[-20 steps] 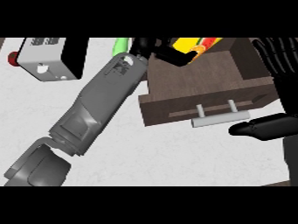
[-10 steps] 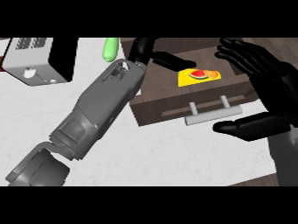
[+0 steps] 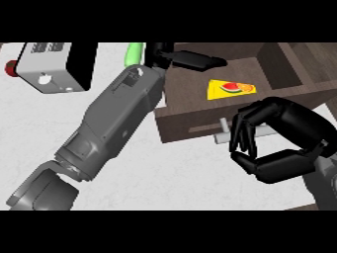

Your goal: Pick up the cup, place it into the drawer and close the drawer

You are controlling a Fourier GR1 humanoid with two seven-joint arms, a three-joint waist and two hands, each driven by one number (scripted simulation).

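The yellow cup [image 3: 231, 89] with a fruit picture lies inside the open dark wooden drawer [image 3: 200, 117], nothing holding it. My left hand [image 3: 189, 59] is at the drawer's far left corner, fingers stretched out to the right, apart from the cup. My right hand [image 3: 282, 144] is at the drawer's front, its fingers curled down over the middle of the pale handle [image 3: 223, 136] with the thumb bent underneath. Whether they grip the handle is hidden.
A white and black appliance [image 3: 51, 64] with a red knob [image 3: 10, 68] stands at the back left. A green object [image 3: 133, 53] shows behind my left wrist. My left forearm [image 3: 116, 118] crosses the white counter [image 3: 171, 173] diagonally.
The cup left my left hand and now lies in the drawer. My right hand went from spread open to curled and came in against the drawer's handle.
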